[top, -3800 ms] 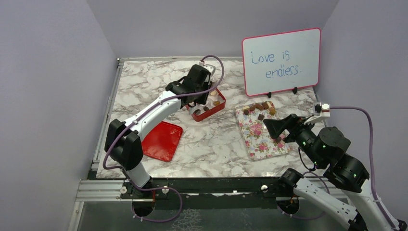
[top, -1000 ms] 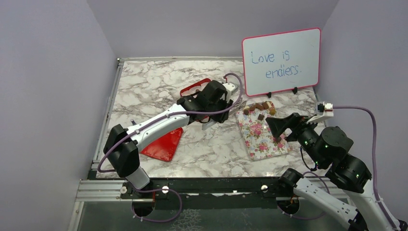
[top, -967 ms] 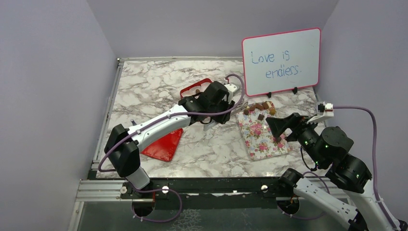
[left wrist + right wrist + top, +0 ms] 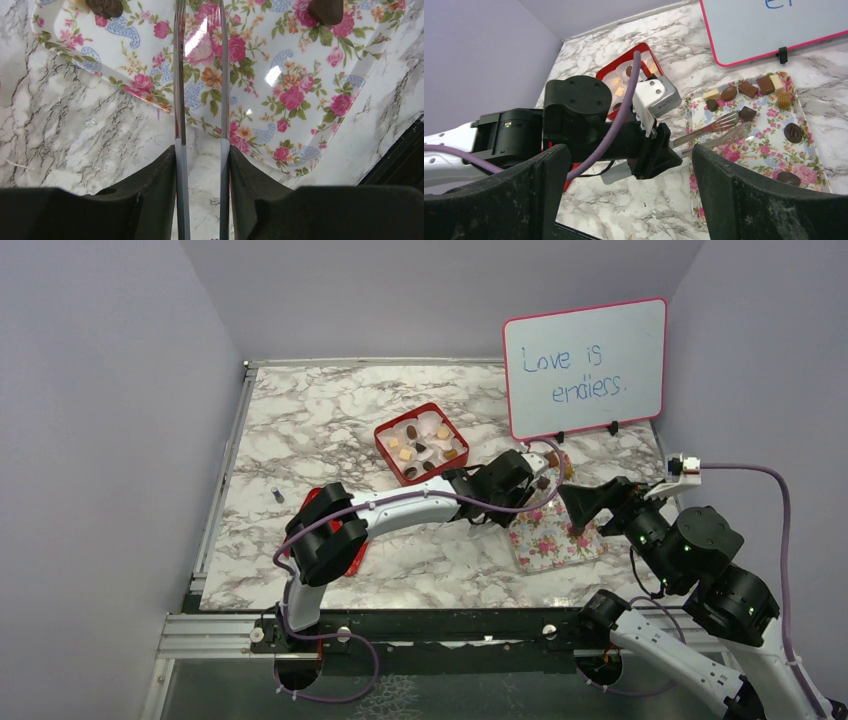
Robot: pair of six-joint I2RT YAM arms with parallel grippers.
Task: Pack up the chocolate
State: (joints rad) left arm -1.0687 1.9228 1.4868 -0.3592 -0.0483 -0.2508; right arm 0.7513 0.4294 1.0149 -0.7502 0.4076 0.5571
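Note:
Several chocolate pieces (image 4: 749,89) lie along the far end of the floral tray (image 4: 545,540), with dark ones (image 4: 794,132) further along it. More chocolate (image 4: 425,445) sits in the red box (image 4: 385,440). My left gripper (image 4: 515,485) is shut on a pair of metal tongs (image 4: 714,127). The two blades (image 4: 179,100) stand apart over the tray (image 4: 300,100) with nothing between them, tips close to a dark square piece (image 4: 747,114). My right gripper (image 4: 590,502) hovers open at the tray's right edge, facing the left gripper.
A whiteboard (image 4: 585,365) stands behind the tray at the back right. A red lid (image 4: 352,552) lies on the marble near the left arm, partly hidden by it. A small dark item (image 4: 277,494) lies at the left.
My left arm has swung right from beside the red box to over the floral tray, carrying the tongs; the box now shows fully. The right arm has barely moved.

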